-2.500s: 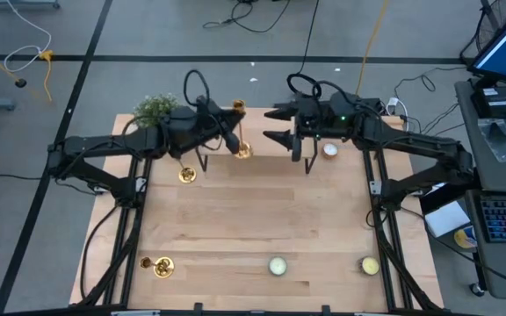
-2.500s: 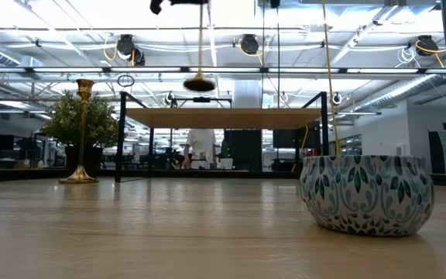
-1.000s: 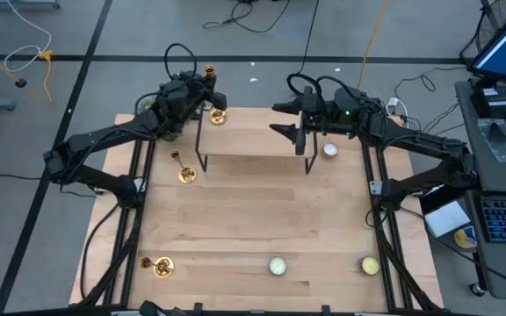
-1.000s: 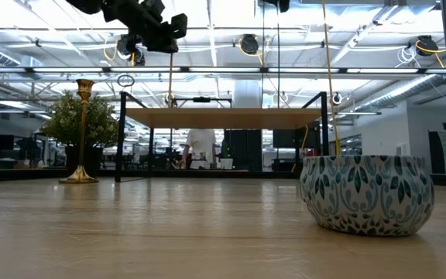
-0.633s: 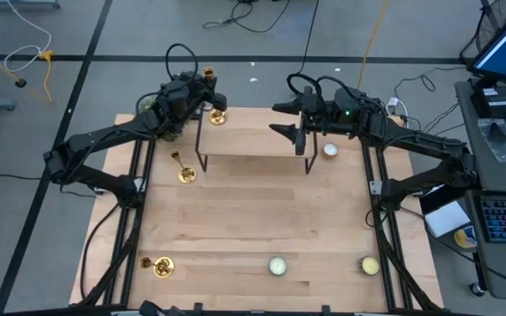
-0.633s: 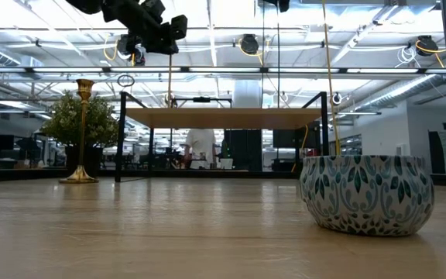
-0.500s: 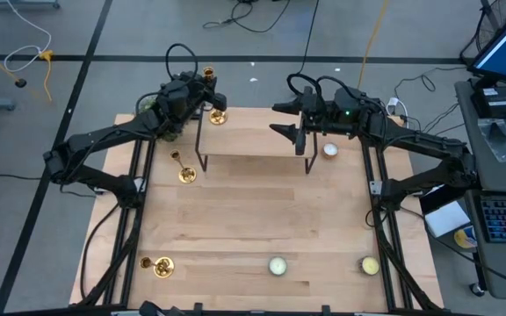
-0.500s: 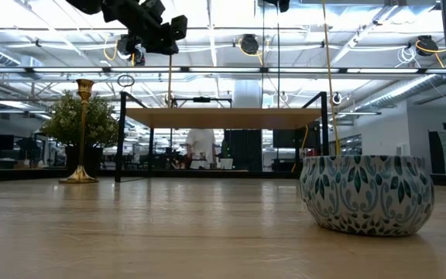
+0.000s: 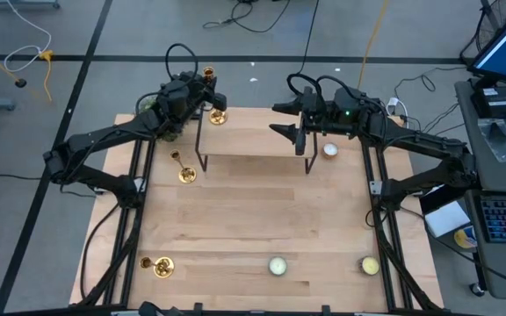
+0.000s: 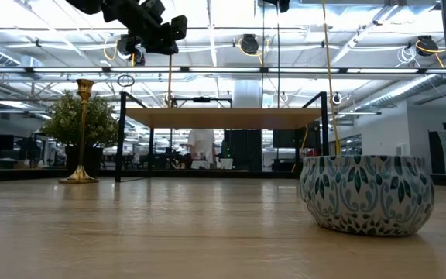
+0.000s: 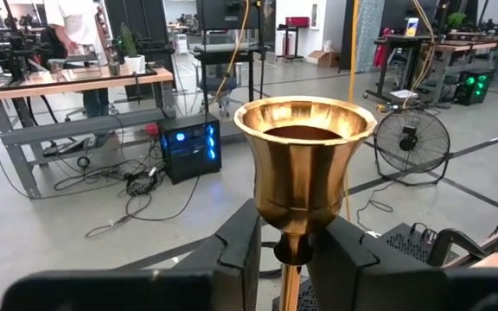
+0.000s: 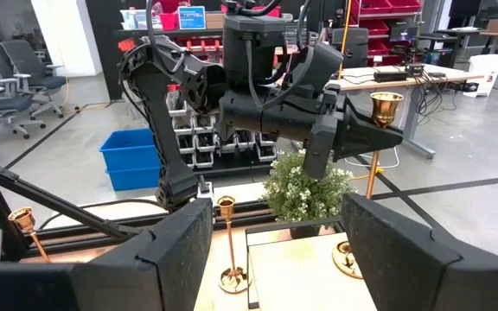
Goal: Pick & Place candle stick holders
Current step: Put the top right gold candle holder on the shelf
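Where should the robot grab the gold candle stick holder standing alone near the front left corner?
Probably its thin stem. The candle stick holder stands upright on a wide round base, so a claw should come from the side, level, with fingers either side of the stem, below the cup.

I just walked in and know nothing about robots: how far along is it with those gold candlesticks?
Nothing looks finished yet. In hand: the left tool grips one candlestick below its cup, base at the raised shelf's back corner. Left to do: a second candlestick beside the shelf and a third candlestick near the table's front edge. The right tool hangs open by the shelf.
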`<state>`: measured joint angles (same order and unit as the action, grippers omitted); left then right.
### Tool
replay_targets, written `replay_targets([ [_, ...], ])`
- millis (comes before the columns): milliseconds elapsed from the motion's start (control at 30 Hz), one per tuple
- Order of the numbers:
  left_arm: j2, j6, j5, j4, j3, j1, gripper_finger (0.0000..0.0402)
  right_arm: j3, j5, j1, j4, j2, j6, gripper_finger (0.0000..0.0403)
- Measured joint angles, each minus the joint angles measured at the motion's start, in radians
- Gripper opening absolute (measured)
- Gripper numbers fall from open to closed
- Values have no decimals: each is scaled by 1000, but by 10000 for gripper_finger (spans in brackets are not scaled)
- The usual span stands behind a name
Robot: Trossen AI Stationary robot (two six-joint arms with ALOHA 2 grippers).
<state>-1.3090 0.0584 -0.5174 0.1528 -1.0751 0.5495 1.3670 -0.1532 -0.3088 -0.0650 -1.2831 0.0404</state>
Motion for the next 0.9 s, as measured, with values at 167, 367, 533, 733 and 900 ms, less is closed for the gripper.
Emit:
replay_targets([
  [167,0,-1,-8,0,0,0,86,0,0,0,0,0,0,249],
  [367,0,-1,-8,0,0,-1,86,0,0,0,0,0,0,249],
  [533,0,-2,-8,0,0,-2,86,0,0,0,0,0,0,249],
  [733,0,-19,-21,1,0,-2,86,0,0,0,0,0,0,249],
  [900,0,-32,-41,1,0,-2,86,0,0,0,0,0,0,249],
])
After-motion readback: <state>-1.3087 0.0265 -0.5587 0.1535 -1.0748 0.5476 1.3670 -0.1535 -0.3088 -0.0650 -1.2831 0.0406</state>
